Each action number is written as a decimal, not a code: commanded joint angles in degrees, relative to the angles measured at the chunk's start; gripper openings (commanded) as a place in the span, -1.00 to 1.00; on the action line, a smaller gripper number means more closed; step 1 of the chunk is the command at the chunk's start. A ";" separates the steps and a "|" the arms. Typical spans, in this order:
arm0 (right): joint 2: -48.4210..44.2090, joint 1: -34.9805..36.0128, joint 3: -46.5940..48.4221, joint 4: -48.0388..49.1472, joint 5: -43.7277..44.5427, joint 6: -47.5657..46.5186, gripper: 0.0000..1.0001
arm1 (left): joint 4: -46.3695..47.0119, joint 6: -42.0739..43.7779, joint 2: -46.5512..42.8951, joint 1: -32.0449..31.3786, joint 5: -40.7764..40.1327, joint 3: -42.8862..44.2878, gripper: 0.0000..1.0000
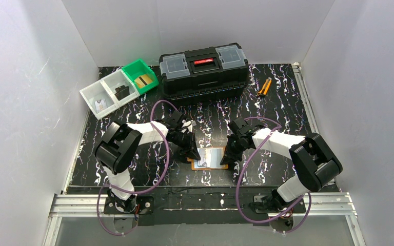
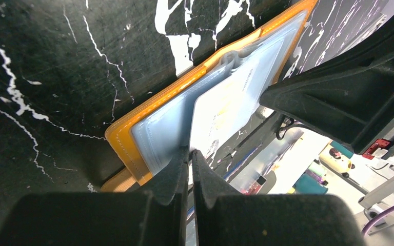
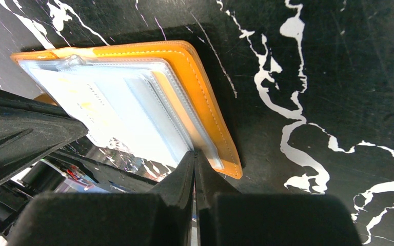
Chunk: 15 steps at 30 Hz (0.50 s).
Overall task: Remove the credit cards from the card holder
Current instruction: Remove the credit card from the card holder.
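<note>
The card holder point(image 1: 209, 158) lay open and flat on the table point(image 1: 282, 110), near its front edge, between the two arms. The left gripper point(image 2: 190, 154) stood at its left side and the right gripper point(image 3: 194, 156) at its right side. Both pairs of fingers were pressed together, tips at the margin of the clear pockets point(image 2: 166, 128). Whether either pair pinched a pocket leaf could not be determined.

Three cards point(image 1: 143, 81) lay well apart from the holder: a gold-tan one in the green bin point(image 1: 133, 66), what looked like a dark one in a white bin point(image 1: 112, 77) and a white one in the other white bin.

Handling, by judgement: the holder is light and would slide or lift if pulled unsecured, so one gripper should pin the orange cover point(image 3: 205, 92). The pockets are soft, glossy film, likely to buckle and slip. A card is thin, stiff and smooth. Take hold at an exposed edge and draw it out along the pocket opening, not across the seams.

Limits of observation: glare turned the pockets pale blue, so the count of cards inside was unclear. The fingers hid part of the pocket edges. Faint print on one leaf was unreadable.
</note>
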 commanded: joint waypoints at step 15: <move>-1.41 -0.46 0.59 -4.47 9.65 -2.37 -0.82 | -9.79 3.60 -10.04 3.69 -4.65 0.06 -1.00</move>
